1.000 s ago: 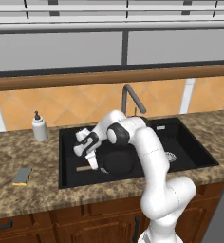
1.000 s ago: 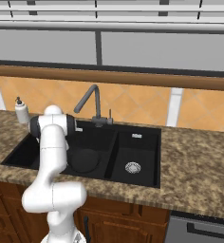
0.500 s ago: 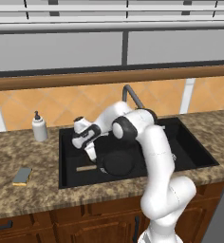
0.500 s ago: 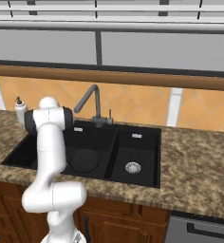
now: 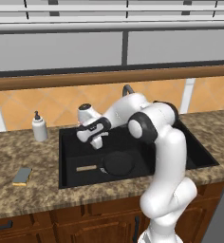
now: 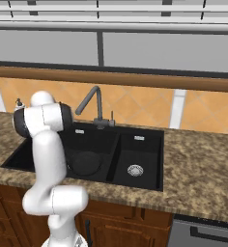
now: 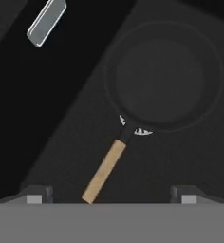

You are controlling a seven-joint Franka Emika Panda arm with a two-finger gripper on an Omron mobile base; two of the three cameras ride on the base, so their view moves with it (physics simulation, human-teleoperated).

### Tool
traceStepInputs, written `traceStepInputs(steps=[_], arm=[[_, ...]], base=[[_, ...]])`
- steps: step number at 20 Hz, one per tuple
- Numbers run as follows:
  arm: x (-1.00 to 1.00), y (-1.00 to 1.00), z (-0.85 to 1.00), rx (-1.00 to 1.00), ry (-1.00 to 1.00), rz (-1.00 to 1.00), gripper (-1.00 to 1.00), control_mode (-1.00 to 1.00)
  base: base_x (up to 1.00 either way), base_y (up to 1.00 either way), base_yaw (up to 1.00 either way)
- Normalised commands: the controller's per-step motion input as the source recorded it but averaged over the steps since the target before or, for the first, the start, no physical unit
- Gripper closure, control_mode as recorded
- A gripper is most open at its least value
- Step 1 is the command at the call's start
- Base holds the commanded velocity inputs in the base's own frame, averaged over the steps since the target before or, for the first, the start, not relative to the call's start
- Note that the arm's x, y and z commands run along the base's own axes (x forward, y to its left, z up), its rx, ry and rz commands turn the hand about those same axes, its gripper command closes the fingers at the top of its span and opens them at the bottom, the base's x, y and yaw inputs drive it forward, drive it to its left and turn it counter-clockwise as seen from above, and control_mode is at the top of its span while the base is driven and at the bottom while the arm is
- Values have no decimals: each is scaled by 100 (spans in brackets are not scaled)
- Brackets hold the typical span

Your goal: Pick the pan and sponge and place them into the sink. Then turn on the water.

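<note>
The black pan [image 5: 116,164] lies flat in the wide basin of the sink [image 5: 69,142], its tan handle [image 5: 86,168] pointing left. My gripper [image 5: 97,141] hangs open a little above the handle end, holding nothing. From the hand view, the pan [image 7: 166,76] lies below, and its handle [image 7: 104,171] runs down toward my gripper [image 7: 111,197], between the spread fingertips [image 7: 35,194]. The sponge [image 5: 23,175] rests on the counter left of the sink. In the right base view the pan [image 6: 84,161] is a faint ring in the sink [image 6: 140,144]. No water shows at the faucet [image 6: 94,103].
A white soap pump bottle [image 5: 39,127] stands on the counter at the sink's back left corner. The narrower right basin has a silver drain [image 6: 135,170]. A silver plate [image 7: 47,21] sits on the sink wall. Speckled granite counter [image 6: 203,169] stretches to the right.
My gripper has opened and let go of the pan's handle. It has risen up, while the pan stays lying in the sink basin.
</note>
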Motion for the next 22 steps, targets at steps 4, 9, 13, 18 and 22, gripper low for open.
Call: traceStepInputs(steps=[4,9,13,18,22], arm=[[-6,12,97,2,-16,74,-100,-100],[-29,30,82,0,-13,69,-100,-100],[-67,61,64,1,-11,42,-100,-100],[-60,100,30,-18,-7,24,-100,-100],[-42,100,22,-26,6,18,-100,-100]], base=[[0,0,0],[0,0,0],[0,0,0],[0,0,0],[0,0,0]])
